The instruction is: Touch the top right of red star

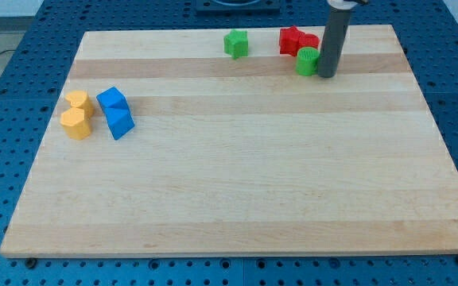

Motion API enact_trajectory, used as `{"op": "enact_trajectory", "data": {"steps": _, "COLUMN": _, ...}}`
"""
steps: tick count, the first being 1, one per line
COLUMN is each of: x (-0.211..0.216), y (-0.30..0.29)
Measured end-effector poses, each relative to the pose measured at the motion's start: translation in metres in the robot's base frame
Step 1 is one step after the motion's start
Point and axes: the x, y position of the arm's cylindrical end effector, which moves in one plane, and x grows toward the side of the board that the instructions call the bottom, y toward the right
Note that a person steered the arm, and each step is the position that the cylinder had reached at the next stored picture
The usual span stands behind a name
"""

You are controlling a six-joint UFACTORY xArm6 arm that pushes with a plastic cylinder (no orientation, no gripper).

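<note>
The red star (292, 39) lies near the view's top edge of the wooden board (237, 199), right of centre. A second red block (312, 42) touches its right side. A green round block (307, 60) sits just below them. My tip (325, 75) rests on the board right beside the green round block, on its right, below and to the right of the red star. The rod hides part of the red block's right end.
A green star-like block (235, 43) lies left of the red star. At the view's left, two yellow blocks (76, 114) stand next to two blue blocks (116, 112). The board lies on a blue perforated table (6, 95).
</note>
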Motion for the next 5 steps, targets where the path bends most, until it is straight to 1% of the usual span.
{"op": "enact_trajectory", "data": {"steps": 1, "x": -0.004, "y": 0.011}}
{"op": "enact_trajectory", "data": {"steps": 2, "x": -0.025, "y": -0.015}}
{"op": "enact_trajectory", "data": {"steps": 3, "x": -0.029, "y": -0.047}}
{"op": "enact_trajectory", "data": {"steps": 4, "x": -0.028, "y": -0.047}}
{"op": "enact_trajectory", "data": {"steps": 5, "x": -0.028, "y": -0.027}}
